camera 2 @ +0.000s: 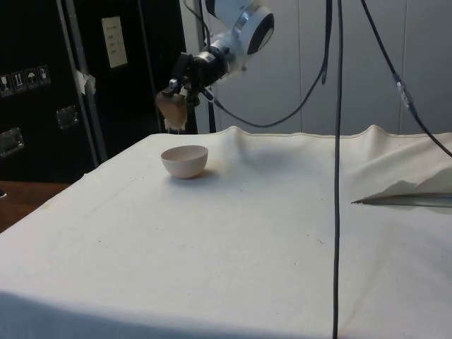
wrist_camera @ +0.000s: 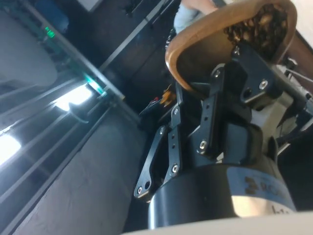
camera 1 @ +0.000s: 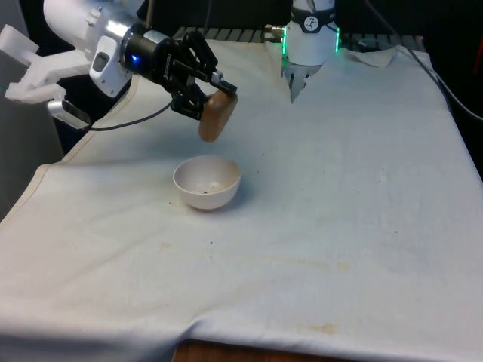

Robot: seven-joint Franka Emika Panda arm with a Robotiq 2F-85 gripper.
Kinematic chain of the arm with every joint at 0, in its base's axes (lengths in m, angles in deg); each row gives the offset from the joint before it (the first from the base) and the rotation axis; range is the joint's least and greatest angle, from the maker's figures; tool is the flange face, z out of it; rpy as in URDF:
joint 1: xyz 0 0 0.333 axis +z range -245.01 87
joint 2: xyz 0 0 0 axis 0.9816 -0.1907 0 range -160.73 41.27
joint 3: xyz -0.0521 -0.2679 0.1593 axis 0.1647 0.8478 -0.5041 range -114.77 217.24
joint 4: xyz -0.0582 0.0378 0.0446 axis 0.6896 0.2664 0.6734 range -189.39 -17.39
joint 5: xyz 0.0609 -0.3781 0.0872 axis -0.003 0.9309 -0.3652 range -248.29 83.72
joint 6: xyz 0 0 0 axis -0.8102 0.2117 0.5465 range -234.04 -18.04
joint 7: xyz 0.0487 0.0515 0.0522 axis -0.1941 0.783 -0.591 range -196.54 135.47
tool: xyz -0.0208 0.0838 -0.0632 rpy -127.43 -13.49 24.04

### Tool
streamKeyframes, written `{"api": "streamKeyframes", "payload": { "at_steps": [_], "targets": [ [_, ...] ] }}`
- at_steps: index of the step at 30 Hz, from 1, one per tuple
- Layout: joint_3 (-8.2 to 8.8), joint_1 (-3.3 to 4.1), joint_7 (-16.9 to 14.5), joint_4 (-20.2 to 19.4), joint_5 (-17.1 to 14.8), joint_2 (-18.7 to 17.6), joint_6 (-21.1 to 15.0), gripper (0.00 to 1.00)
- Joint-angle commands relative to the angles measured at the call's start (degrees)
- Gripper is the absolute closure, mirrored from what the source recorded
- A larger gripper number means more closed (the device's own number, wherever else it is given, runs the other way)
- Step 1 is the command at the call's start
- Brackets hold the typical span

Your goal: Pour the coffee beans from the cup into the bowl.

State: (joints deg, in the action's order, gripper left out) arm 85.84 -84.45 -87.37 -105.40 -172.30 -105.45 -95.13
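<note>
A white bowl (camera 1: 207, 182) stands on the cloth at the front view's left, with a few dark beans in its bottom. Above it and slightly behind, my gripper (camera 1: 210, 92) is shut on a brown cup (camera 1: 218, 115), which hangs tipped over steeply, mouth down towards the bowl. In the side view the cup (camera 2: 171, 110) hangs in the gripper (camera 2: 181, 89) well above the bowl (camera 2: 185, 160), near its far rim. In the wrist view, coffee beans (wrist_camera: 258, 25) lie heaped at the lip of the cup (wrist_camera: 205, 54), with the gripper (wrist_camera: 230, 78) clamped on its wall.
The robot's base (camera 1: 310, 44) stands at the table's far end, where the cloth is bunched into folds (camera 1: 377, 56). Black cables (camera 2: 337, 176) hang in front of the side view. A strip of the wooden table edge (camera 1: 226, 353) shows under the cloth at the front.
</note>
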Motion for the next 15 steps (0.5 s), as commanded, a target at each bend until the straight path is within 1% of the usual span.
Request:
{"api": "streamKeyframes", "payload": {
  "at_steps": [1,5,6,7,11,13,14,15],
  "targets": [
    [-0.29,-0.63,0.4,0.5,-0.5,-0.5,1.1,1.0],
    [0.17,-0.74,0.5,0.6,-1.8,-1.0,2.6,1.0],
    [0.57,-0.23,0.0,0.1,-1.7,-0.7,2.1,1.0],
    [0.17,-0.8,0.5,0.7,-2.2,-1.2,3.0,1.0],
    [0.46,-1.15,0.8,1.1,-4.2,-2.1,4.8,1.0],
    [0.69,-1.15,1.0,1.3,-5.0,-2.5,5.4,1.0],
    [1.2,-0.52,0.3,0.6,-5.0,-2.2,4.9,1.0],
    [0.8,-1.2,1.0,1.3,-5.4,-2.6,5.8,1.0]
  ]
}}
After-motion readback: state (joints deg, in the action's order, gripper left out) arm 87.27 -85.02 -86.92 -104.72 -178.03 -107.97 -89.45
